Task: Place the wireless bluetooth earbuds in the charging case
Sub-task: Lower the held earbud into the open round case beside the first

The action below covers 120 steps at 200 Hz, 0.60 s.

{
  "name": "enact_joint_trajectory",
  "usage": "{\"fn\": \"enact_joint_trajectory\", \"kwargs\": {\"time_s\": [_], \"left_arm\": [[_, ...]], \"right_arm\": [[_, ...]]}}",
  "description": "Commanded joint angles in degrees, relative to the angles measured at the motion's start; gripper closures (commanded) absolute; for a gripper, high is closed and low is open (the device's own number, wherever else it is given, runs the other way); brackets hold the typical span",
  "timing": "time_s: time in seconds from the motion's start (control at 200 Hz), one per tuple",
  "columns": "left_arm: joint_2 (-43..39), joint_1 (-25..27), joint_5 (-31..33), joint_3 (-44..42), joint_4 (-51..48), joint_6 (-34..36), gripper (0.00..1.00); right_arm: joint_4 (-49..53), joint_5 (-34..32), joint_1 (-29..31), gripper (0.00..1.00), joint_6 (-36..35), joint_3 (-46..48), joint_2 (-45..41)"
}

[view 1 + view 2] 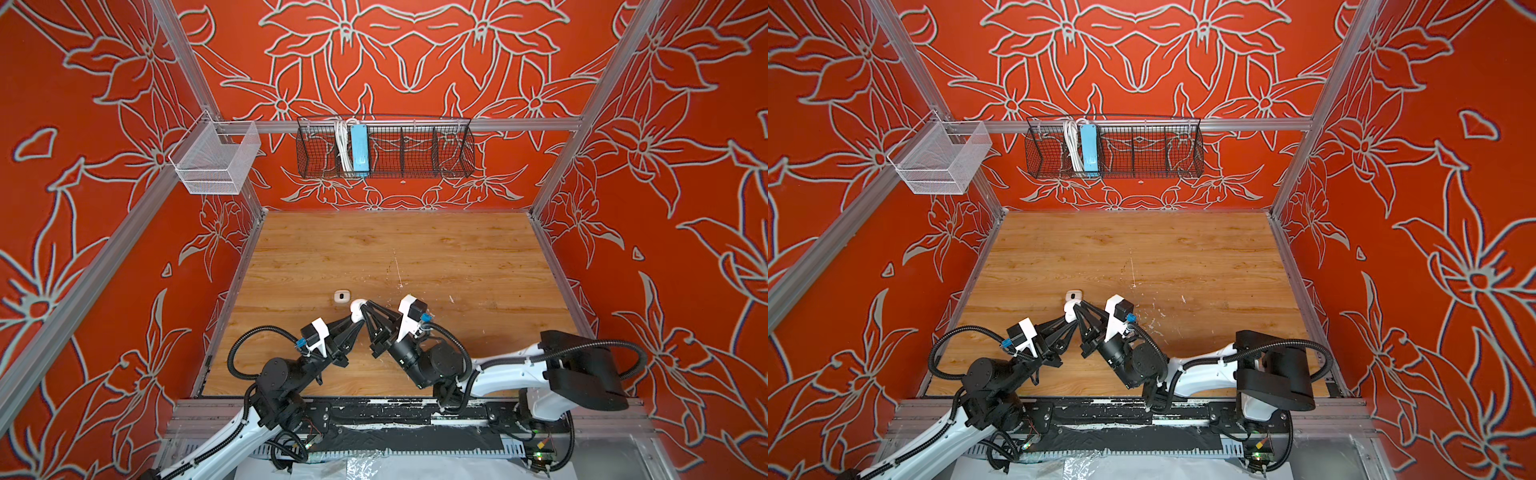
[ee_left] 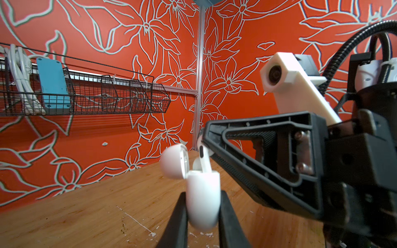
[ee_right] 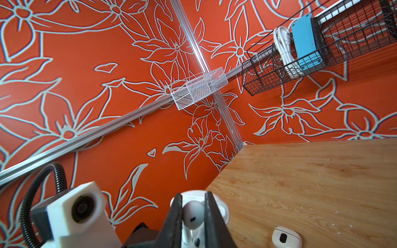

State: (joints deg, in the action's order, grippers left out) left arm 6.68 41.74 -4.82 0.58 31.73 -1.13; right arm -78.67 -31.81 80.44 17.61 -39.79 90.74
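The round white charging case [image 2: 203,199] is held off the wooden table, its lid [image 2: 174,161] hinged open. My left gripper [image 2: 203,193] is shut on the case's body, one finger on each side. My right gripper [image 3: 192,195] is shut on one of the wireless bluetooth earbuds [image 3: 192,214], a glossy white earbud [image 2: 204,156] whose stem reaches down into the case's opening. Another white rounded shape [image 2: 196,165] sits inside the case beside it; whether it is an earbud I cannot tell. In both top views the two grippers meet tip to tip at the case [image 1: 356,309] [image 1: 1070,311], left of the table's middle.
A cream rounded-square case [image 1: 342,296] [image 3: 286,237] with a dark oval mark lies on the table just beyond the grippers. On the back wall hangs a black wire basket [image 1: 384,149] with a blue box and a white cable. A white mesh basket [image 1: 214,160] hangs at the left.
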Motion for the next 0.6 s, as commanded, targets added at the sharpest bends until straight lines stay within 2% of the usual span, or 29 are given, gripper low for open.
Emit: {"fn": "enact_joint_trajectory", "kwargs": {"time_s": [0.0, 0.175, 0.39, 0.435, 0.525, 0.596], "left_arm": [[-1.0, 0.4, 0.5, -0.6, 0.8, -0.2, 1.0], [-2.1, 0.4, 1.0, -0.7, 0.2, -0.3, 1.0], [-2.5, 0.4, 1.1, -0.8, 0.2, -0.1, 1.0], [-2.4, 0.4, 1.0, -0.8, 0.3, -0.1, 1.0], [-2.3, 0.4, 0.8, -0.8, 0.5, 0.0, 1.0], [-2.2, 0.4, 0.6, -0.8, 0.5, 0.0, 1.0]], "right_arm": [[-2.2, -1.5, 1.0, 0.93, 0.3, 0.4, 0.8], [-2.2, -3.0, 1.5, 0.93, 0.2, 1.4, 0.6], [-2.1, -1.7, 2.0, 0.92, -1.0, 1.5, 0.7], [-2.1, -1.6, 2.0, 0.9, -1.2, 1.4, 0.6], [-2.0, -2.0, 2.0, 0.75, -1.6, 1.6, 0.3], [-1.8, -2.9, 2.0, 0.69, -2.1, 1.8, -0.2]]}}
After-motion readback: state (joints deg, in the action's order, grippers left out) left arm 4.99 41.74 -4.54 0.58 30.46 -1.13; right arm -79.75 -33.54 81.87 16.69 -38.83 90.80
